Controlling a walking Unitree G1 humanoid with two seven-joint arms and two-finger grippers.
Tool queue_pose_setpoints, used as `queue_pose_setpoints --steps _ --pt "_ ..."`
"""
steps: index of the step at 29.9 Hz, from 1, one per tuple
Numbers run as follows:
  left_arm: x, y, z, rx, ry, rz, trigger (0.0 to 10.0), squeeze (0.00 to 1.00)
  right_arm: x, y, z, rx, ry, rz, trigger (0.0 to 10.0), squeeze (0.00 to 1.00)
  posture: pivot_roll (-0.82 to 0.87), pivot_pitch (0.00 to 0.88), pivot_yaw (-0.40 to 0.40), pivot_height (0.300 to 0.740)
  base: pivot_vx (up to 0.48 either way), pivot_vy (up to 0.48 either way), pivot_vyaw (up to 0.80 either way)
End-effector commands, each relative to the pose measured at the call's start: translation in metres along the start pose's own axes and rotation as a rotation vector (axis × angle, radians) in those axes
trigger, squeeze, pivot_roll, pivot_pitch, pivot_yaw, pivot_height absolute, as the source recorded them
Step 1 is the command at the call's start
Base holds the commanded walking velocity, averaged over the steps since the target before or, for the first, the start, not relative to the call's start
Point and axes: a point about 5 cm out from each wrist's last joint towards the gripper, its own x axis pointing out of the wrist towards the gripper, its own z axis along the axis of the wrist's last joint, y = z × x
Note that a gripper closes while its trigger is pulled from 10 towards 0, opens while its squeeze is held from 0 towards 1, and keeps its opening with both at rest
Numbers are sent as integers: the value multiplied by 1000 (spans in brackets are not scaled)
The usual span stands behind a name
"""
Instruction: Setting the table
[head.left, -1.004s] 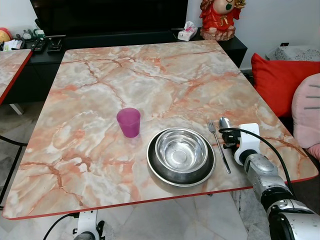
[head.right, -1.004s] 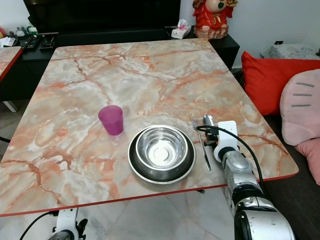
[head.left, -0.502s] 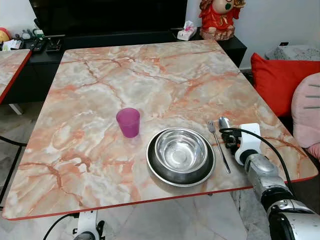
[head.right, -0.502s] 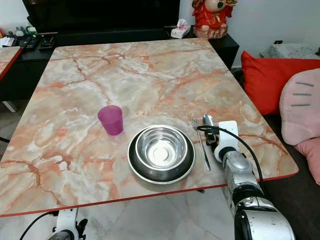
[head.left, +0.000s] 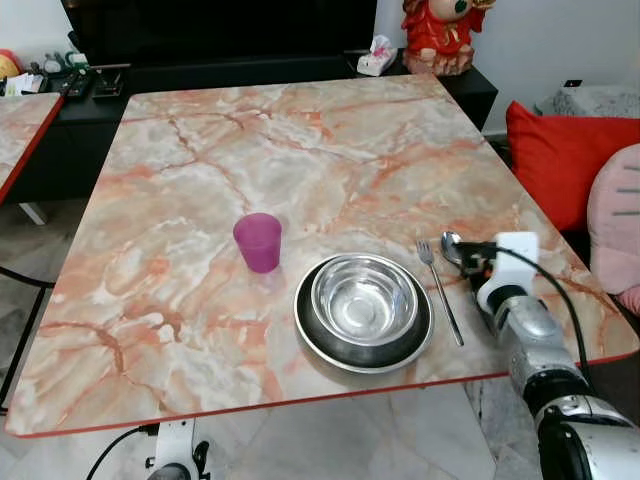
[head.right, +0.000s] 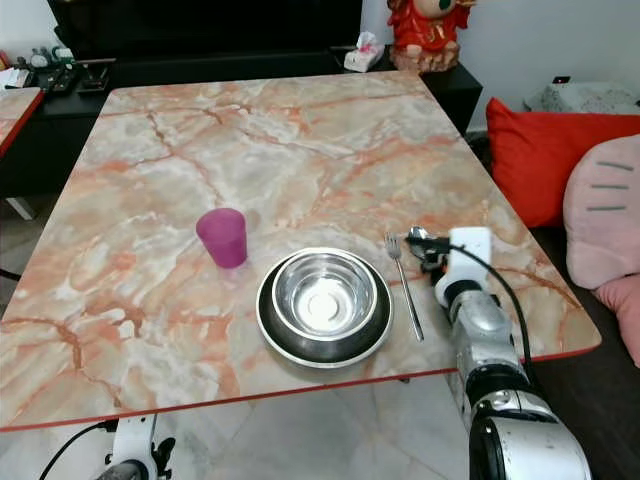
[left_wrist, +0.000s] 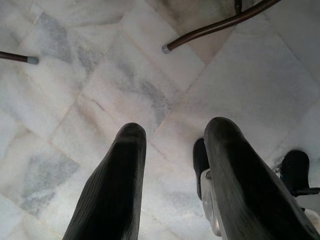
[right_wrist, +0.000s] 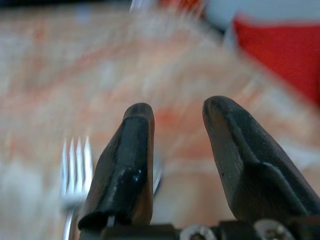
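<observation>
Right gripper (head.left: 470, 262), fingers spread, hovers over the spoon (head.left: 451, 243), which lies at the bowl's (head.left: 364, 299) three o'clock beside the fork (head.left: 439, 291).

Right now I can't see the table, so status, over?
Right gripper open beside spoon. Left gripper open, idle over floor. Fork, bowl, cup set. No obstruction.

The right arm reaches forward from 5 o'clock, its right claw (right_wrist: 177, 112) with fingers parted. The left claw (left_wrist: 175, 137) hangs down, fingers also apart.
</observation>
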Motion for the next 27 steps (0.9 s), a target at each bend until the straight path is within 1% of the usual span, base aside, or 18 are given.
queue_pose_setpoints --steps 1,2,3,5,6,10,12,16,17,24,27 --pt "-1 5 -6 -5 22 11 10000 0 -7 -3 -2 38 -44 -53 10000 0 -12 63 3 740 0 0 0" --pt "-2 5 -7 -3 24 12 10000 0 -12 -4 -1 68 -86 -73 10000 0 -11 62 4 740 0 0 0" --pt "-2 5 -7 -3 24 12 10000 0 -12 -4 -1 68 -86 -73 10000 0 -11 62 4 740 0 0 0" --pt "-2 7 -9 2 33 15 10000 0 -26 2 2 103 -161 -89 10000 0 -18 55 6 740 0 0 0" --pt "-2 7 -10 3 34 14 10000 0 -29 4 2 108 -174 -90 10000 0 -19 53 6 740 0 0 0" --pt "-3 6 -11 3 37 12 10000 0 -39 12 4 95 -202 -78 10000 0 -22 42 2 740 0 0 0" --pt "-3 5 -11 -3 38 13 10000 0 -43 15 8 72 -231 -75 10000 0 -21 37 -1 740 0 0 0" --pt "-2 5 -11 4 36 9 10000 0 -46 16 17 53 -265 -73 10000 0 -24 23 -4 740 0 0 733" --pt "-3 4 -11 3 36 9 10000 0 -47 15 20 72 -274 -80 10000 0 -24 17 -5 740 0 0 800" --pt "-3 4 -11 2 37 9 10000 0 -49 15 22 65 -266 -81 10000 0 -22 7 -5 740 0 0 764" --pt "-2 5 -10 4 35 9 10000 0 -50 17 24 72 -260 -81 10000 0 -21 5 -4 740 0 0 375"
